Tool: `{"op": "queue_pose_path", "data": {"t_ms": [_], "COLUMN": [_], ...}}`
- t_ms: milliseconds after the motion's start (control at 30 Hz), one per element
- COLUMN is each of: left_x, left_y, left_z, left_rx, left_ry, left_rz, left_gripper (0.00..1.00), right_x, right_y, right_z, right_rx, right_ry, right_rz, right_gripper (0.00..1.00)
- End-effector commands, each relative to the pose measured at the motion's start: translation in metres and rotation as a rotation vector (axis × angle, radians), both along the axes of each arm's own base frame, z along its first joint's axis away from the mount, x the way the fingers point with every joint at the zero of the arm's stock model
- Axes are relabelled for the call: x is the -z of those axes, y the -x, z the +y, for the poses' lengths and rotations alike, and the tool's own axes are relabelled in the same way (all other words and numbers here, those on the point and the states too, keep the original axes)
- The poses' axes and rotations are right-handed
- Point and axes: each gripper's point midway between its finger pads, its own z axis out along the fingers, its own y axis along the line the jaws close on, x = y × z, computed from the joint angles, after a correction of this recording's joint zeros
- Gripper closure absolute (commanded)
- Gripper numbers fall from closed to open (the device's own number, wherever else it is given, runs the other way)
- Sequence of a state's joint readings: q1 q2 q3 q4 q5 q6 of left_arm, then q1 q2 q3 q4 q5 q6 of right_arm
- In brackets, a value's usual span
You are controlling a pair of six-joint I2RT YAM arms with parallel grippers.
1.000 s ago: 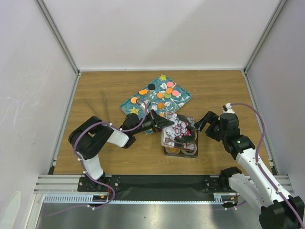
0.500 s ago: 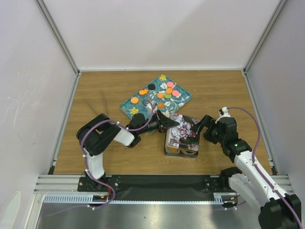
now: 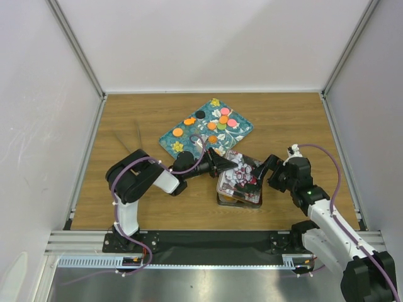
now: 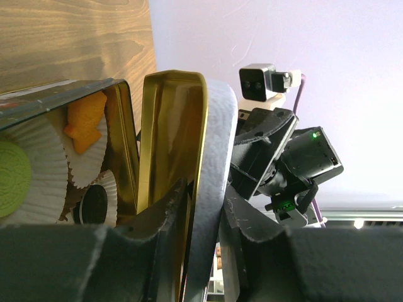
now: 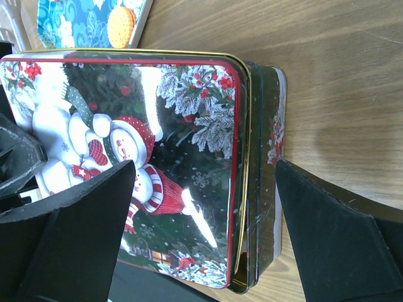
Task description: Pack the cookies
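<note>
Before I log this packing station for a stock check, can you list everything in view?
table: one, brown wood, under everything
tray: one, teal floral, far centre of the table
cookies: about nine on the tray, mostly orange, some pink, green and black; a few more in the tin
tin: one, dark festive print, just nearer than the tray
paper cups: several, white, inside the tin
lid: one, snowman print, gold inside, tilted over the tin
left gripper: one, black, closed on the lid's rim
right gripper: one, black, open, fingers either side of the tin
</note>
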State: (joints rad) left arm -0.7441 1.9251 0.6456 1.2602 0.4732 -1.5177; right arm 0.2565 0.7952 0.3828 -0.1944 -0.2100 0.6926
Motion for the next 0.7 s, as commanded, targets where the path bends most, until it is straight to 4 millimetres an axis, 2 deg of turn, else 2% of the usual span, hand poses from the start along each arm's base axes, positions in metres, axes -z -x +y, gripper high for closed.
{"op": "queue_pose_path", "data": {"t_ms": [0, 300, 667], "left_x": [-0.041, -0.038, -0.031], "left_y": [-0.001, 0.003, 0.006], "left_z": [-0.004, -0.002, 0.004], "left_rx": [-0.005, 0.002, 0.012], "left_ry": [0.114, 0.068, 0.014], "left_rz": [-0.115, -0.126, -0.139], "left_gripper": [0.69, 0.60, 0.56], "right_x": [-0.008, -0.001, 0.004], "right_y": [-0.009, -0.012, -0.016], "right_z": [0.002, 0.001, -0.004], "right_rx": [0.004, 0.016, 0.026], "right_ry": [-0.019, -0.013, 0.021], "right_rz": [-0.042, -0.025, -0.018], "right_gripper": [0.00, 0.02, 0.02]}}
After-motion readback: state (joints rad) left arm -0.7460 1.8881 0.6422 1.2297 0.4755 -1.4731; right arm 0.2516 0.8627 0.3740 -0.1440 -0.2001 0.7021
